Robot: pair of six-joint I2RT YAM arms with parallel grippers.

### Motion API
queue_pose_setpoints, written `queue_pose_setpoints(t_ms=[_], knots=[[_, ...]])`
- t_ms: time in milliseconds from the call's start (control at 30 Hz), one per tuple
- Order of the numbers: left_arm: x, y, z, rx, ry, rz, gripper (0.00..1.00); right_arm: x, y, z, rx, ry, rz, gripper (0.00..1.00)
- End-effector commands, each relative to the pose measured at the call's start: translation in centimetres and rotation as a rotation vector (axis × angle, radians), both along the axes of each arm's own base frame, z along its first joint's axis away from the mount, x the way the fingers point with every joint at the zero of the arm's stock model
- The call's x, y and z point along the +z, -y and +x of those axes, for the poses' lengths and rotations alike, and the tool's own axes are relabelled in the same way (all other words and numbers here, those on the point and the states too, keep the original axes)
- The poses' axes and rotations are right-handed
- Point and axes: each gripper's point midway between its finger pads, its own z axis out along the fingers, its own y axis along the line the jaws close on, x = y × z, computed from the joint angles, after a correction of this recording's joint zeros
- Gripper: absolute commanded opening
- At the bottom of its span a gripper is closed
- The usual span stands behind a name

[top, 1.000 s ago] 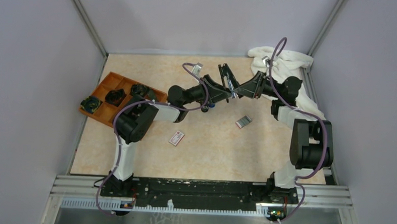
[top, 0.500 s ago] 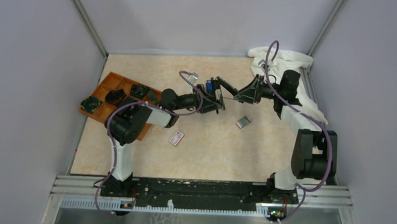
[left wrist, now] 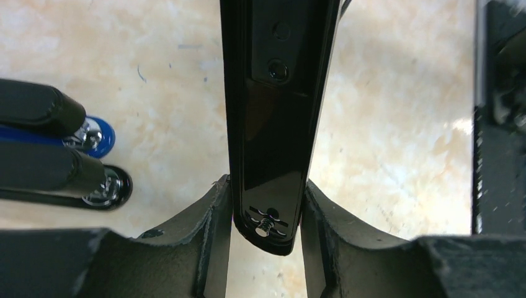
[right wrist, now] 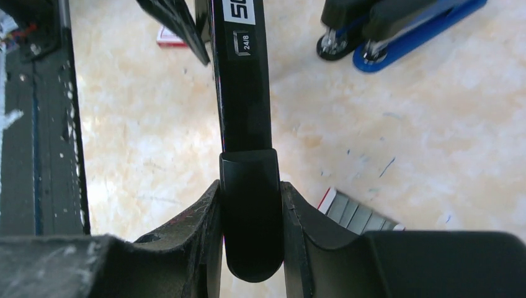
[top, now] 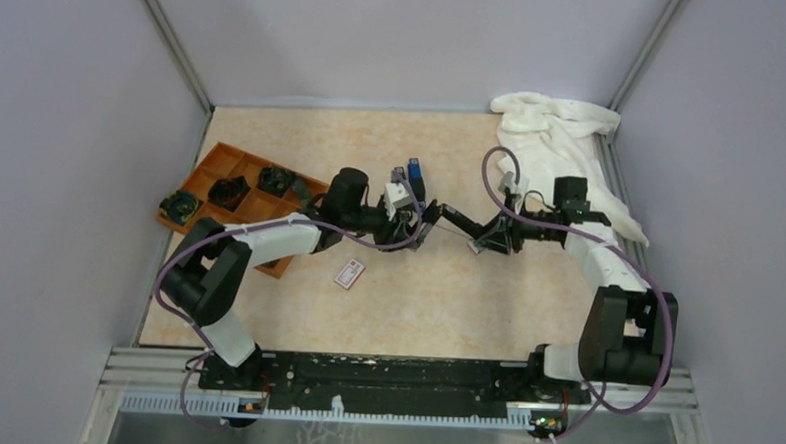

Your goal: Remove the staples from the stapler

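Within the last second both arms have carried the stapler [left wrist: 273, 112] down and toward the near side of the table [top: 435, 314]. It now hangs stretched between them, swung open to about a right angle. The left gripper [left wrist: 265, 192] has narrowed and now clamps one end of the black body. The right gripper [right wrist: 251, 186] pinches the capped end of the other arm, the one marked 24/8.

Judging by this, the opening step looks done and the staple channel should be reachable. Neither wrist view shows the channel, though, or whether a strip sits in it. A grey bunch of staples [right wrist: 358, 214] lies on the table just left of the right gripper, almost under it.

For room, a blue stapler [left wrist: 93, 138] and a second black stapler [left wrist: 110, 186] lie close by on the far side of the left gripper. A small white-and-red box [top: 350, 272] sits on its near side, and an orange tray [top: 200, 232] is farther left. A white cloth [top: 558, 129] is well beyond the right gripper. The freest table is on the near side of both grippers.
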Motion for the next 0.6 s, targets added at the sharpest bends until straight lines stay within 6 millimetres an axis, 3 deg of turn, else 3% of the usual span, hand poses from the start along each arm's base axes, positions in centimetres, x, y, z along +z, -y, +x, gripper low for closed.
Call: queue_pose_setpoints(t_ms=[0,200,367,433,567], knots=[[-0.7,-2.1,-0.5,-0.015,0.133,0.197,0.00,-2.0,3.7,1.5,-0.039,0.232,-0.258,0.00],[-2.5,-2.6,0.4,0.023,0.157,0.329,0.00,-3.1,4.2,1.0,-0.047,0.258,-0.303,0.00],[-3.4,-2.4,0.9,0.049,0.120,0.428,0.00,-2.4,4.3,0.8,-0.068,0.289,-0.308,0.00],[-2.5,-1.3,0.7,0.047,0.113,0.379,0.00,-1.6,3.5,0.4,-0.052,0.257,-0.256,0.00],[2.4,2.6,-1.7,-0.005,0.091,0.132,0.00,1.8,0.2,-0.8,-0.012,0.152,-0.092,0.00]])
